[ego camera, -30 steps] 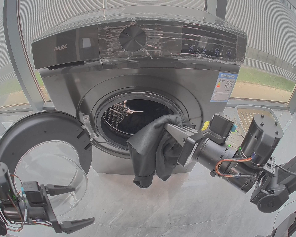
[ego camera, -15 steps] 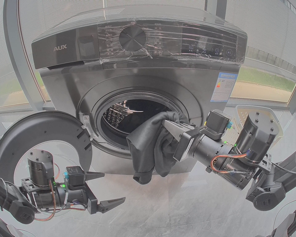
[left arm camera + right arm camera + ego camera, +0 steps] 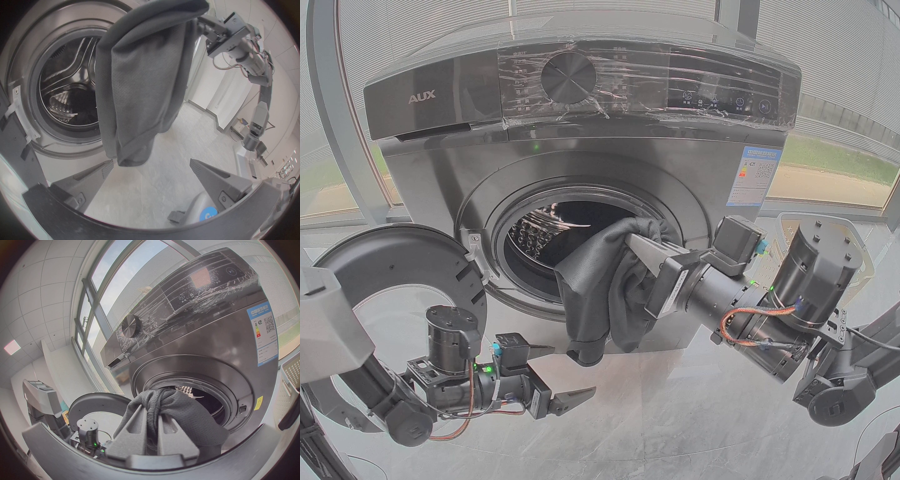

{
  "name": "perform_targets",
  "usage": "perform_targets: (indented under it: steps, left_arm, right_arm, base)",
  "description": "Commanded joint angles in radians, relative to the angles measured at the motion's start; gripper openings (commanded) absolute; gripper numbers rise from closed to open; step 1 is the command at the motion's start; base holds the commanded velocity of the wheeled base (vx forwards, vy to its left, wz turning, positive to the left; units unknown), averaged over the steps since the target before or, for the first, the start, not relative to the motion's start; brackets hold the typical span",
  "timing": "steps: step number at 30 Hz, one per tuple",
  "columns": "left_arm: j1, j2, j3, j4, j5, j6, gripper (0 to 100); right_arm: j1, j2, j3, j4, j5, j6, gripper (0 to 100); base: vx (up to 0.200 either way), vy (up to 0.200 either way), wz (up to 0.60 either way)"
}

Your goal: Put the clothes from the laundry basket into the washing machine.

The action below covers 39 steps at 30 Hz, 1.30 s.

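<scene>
Nearest, low over the pale marble floor point(image 3: 675, 425), the left claw point(image 3: 573, 370) is released: its two dark fingers point(image 3: 90, 178) are spread wide with nothing between them. Just ahead of its fingertips and a little above hangs the bottom hem of a dark grey garment point(image 3: 594, 281). Whether the hem brushes the upper finger cannot be told.

Further on and higher, to the right of the left claw, the right claw point(image 3: 630, 239) is clenched on the garment's upper bunch. In the right wrist view its two fingers point(image 3: 137, 427) stand close together with cloth point(image 3: 184, 418) pinched between them. From that grip the garment point(image 3: 143, 78) drapes down in long folds and swings free below the claw, clear of the floor.

Straight beyond the right claw's tips is the round drum opening point(image 3: 562, 237) of the washing machine point(image 3: 581, 156). The held bunch sits at the opening's right-hand rim and the hanging part is outside, in front of the lower rim. The ribbed metal drum point(image 3: 65, 93) shows behind the cloth.

The machine's door point(image 3: 394, 269) is swung open, to the left of and behind the left claw. Behind the right claw's arm, to its right beside the machine, stands the white perforated laundry basket point(image 3: 800, 228)
</scene>
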Motion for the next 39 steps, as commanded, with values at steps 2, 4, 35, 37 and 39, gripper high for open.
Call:
perform_targets:
  steps: [2, 4, 35, 37, 39]
  left_arm:
    - [-0.004, 0.178, -0.09, -0.081, 0.042, -0.034, 100]
    - [-0.004, 0.192, -0.104, -0.086, 0.05, -0.039, 100]
    - [-0.034, 0.26, -0.112, -0.382, 0.166, -0.068, 0]
    - [-0.05, 0.226, -0.056, -0.423, 0.166, -0.068, 0]
    - [-0.063, 0.2, -0.007, -0.468, 0.166, -0.068, 0]
  right_arm:
    - [0.005, -0.006, 0.007, 0.0, -0.003, 0.004, 0]
    - [0.005, -0.009, 0.01, 0.0, -0.003, 0.004, 0]
    - [-0.011, -0.001, 0.064, -0.021, -0.005, -0.006, 0]
    - [-0.026, 0.001, 0.072, -0.015, -0.005, -0.007, 0]
    - [-0.045, 0.005, 0.076, -0.011, -0.003, -0.007, 0]
  base:
    - [0.0, 0.0, 0.0]
    - [0.0, 0.0, 0.0]
    - [0.0, 0.0, 0.0]
    - [0.0, 0.0, 0.0]
    - [0.0, 0.0, 0.0]
